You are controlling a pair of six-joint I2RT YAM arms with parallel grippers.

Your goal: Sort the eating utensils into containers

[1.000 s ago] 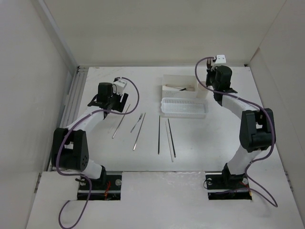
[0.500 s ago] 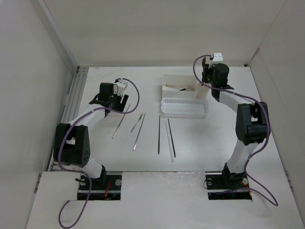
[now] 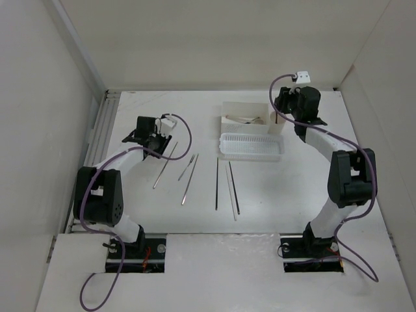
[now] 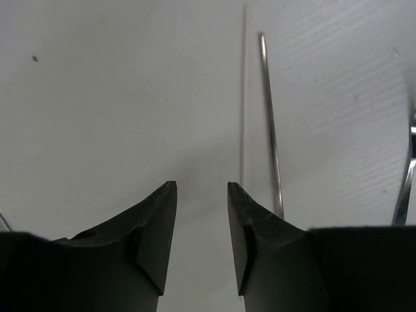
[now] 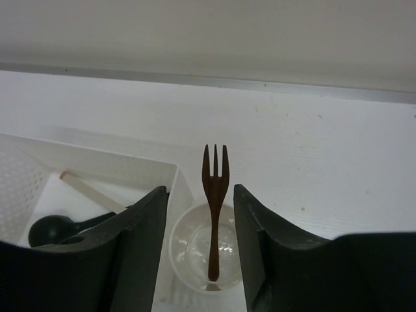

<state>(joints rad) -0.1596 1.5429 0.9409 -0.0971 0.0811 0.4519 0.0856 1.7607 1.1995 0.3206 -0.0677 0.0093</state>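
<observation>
A small dark fork (image 5: 213,195) stands tines-up in the round cup (image 5: 188,250), free between the fingers of my open right gripper (image 5: 201,195). In the top view that gripper (image 3: 279,116) hovers over the cup (image 3: 277,127), beside the deep white box (image 3: 244,109). The low perforated tray (image 3: 251,147) lies in front of the box. My left gripper (image 4: 201,188) is open and empty just above the table. A silvery chopstick (image 4: 270,123) runs past its right finger. In the top view the left gripper (image 3: 158,142) is by that chopstick (image 3: 165,166).
The box holds a dark spoon (image 5: 49,229) and a pale stick (image 5: 84,190). On the table lie a small utensil (image 3: 187,167), a silvery chopstick (image 3: 190,179), a dark chopstick (image 3: 216,183), and a pale and dark pair (image 3: 232,190). Walls enclose the table.
The right gripper has shifted slightly back and right over the cup. The left gripper has edged lower toward the leftmost chopstick.
</observation>
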